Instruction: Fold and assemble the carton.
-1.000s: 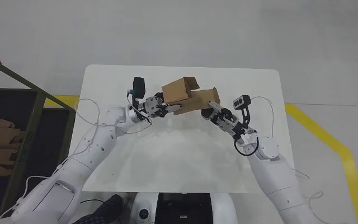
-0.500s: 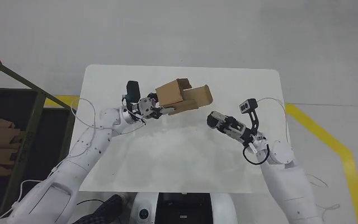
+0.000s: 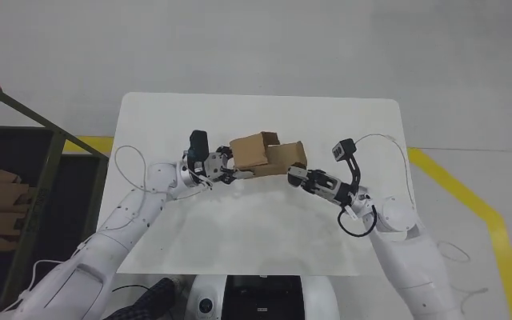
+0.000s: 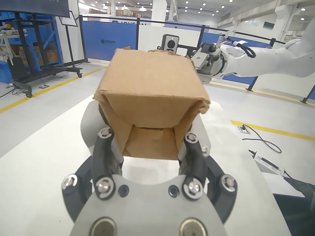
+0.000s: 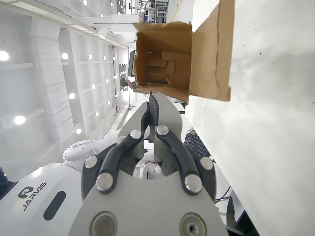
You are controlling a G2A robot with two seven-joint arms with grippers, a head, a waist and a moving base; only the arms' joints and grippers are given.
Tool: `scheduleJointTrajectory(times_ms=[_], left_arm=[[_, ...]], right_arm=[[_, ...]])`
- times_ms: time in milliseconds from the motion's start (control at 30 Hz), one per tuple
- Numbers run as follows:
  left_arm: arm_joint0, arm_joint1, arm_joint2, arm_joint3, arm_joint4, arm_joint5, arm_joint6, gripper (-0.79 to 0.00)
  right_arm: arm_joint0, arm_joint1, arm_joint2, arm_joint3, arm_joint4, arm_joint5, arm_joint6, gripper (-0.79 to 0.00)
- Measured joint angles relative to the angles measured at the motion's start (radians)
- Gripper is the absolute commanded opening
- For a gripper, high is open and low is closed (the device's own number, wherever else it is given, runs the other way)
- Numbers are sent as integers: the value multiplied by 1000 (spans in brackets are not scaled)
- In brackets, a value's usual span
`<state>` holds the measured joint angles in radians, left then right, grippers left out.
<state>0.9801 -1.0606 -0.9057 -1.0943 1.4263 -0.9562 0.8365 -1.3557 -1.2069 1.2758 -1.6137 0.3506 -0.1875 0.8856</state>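
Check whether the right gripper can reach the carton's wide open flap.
Probably yes: the right gripper, shut, sits at the carton's open end, its wide flap alongside and nothing between; the left gripper holds the carton.

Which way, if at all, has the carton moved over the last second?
Yes. The carton, held in the left claw, has come toward the robot and now sits farther from the far edge of the table.

brown carton [image 3: 258, 150]; white table [image 3: 240, 232]; yellow floor stripe [image 3: 460, 192]
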Motion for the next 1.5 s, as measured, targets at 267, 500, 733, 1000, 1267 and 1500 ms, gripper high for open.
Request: scheduleJointTrajectory(times_ms=[267,500,733,1000,1267,1500], left_arm=[[10,1,-2,-19,-6,-25,3,-277],[20,5,-6,-38,-20,-35,-7,-299],[20,8,-4,-45,-17,-44,-16,-296],[22,11,7,-66,-14,-28,-1,-376],[35,22,12,-86,-10,-2,25,-382],[42,33,16,-95,-17,10,38,-376]], right_arm=[[52,-7,-46,36,-13,4,-39,-785],[84,-12,-80,69,-5,7,-41,-785],[98,-13,-101,73,-1,6,-26,-785],[111,-13,-114,77,-6,4,-33,-785],[65,5,-4,45,37,-26,-59,-785],[89,10,37,40,32,-8,-116,-785]])
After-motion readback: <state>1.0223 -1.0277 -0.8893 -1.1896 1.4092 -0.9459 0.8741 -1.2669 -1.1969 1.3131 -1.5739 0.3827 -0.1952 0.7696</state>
